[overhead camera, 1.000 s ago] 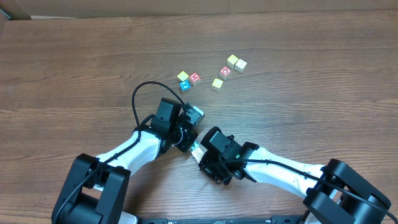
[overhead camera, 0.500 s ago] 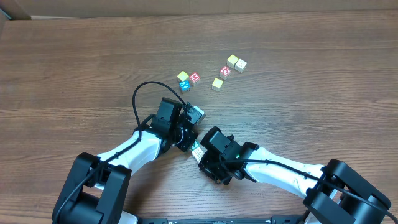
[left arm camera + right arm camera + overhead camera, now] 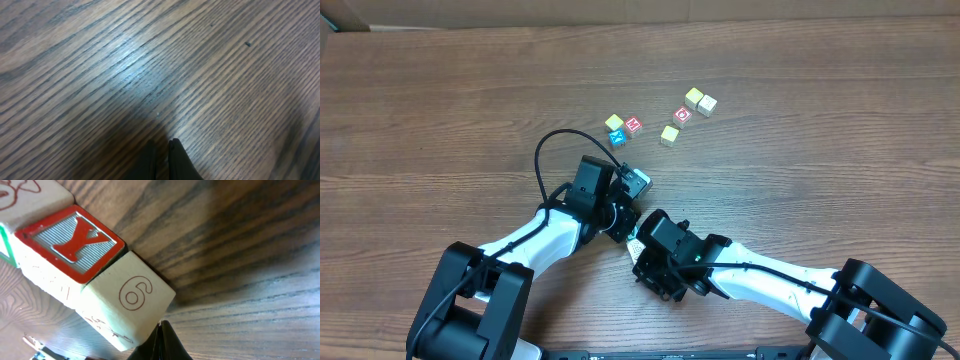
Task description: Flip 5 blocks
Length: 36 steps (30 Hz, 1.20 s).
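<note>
Several blocks lie in a loose group at the table's middle back: a blue one (image 3: 617,137), red ones (image 3: 633,124) (image 3: 683,114) and yellow-green ones (image 3: 669,134) (image 3: 693,97). More blocks sit hidden between the two arms in the overhead view, with only a pale sliver (image 3: 632,242) showing. The right wrist view shows them close up: a red "Y" block (image 3: 70,237) touching a pale "6" block (image 3: 132,297). My right gripper (image 3: 161,327) is shut, its tip against the "6" block's lower edge. My left gripper (image 3: 161,146) is shut over bare wood, holding nothing.
The two arms meet near the table's front centre, wrists almost touching (image 3: 625,225). A black cable (image 3: 542,160) loops off the left arm. A third block with a red drawing (image 3: 25,195) borders the "Y" block.
The right arm has shifted slightly left, closer to the left wrist. The left arm and the far blocks have stayed put.
</note>
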{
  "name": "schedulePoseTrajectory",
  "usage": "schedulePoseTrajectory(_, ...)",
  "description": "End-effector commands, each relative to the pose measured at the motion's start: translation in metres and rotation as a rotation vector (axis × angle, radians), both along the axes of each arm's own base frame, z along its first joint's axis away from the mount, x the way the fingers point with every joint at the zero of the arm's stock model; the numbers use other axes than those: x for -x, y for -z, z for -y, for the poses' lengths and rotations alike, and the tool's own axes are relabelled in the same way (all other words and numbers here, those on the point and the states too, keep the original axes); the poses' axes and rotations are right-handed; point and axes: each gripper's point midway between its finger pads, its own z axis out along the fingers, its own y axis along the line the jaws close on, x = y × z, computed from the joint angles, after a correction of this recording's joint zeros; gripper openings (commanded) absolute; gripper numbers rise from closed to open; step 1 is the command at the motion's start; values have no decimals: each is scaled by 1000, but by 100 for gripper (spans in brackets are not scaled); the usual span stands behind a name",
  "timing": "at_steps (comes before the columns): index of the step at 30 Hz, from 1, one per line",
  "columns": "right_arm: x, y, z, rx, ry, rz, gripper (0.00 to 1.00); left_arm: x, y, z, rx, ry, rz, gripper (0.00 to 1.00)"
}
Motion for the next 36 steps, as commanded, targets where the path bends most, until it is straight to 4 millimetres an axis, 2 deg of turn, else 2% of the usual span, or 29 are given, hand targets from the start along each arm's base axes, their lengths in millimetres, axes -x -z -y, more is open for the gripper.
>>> schedulePoseTrajectory(1, -19, -1, -1, 9, 45, 69, 4, 27, 12, 16, 44, 70, -97, 4)
schedulePoseTrajectory(9, -14, 16, 0, 33, 58, 20, 4, 28, 12, 16, 44, 70, -97, 4)
schedulePoseTrajectory(36, -18, 12, -7, 4, 54, 41, 4, 30, 10, 19, 66, 82, -106, 4)
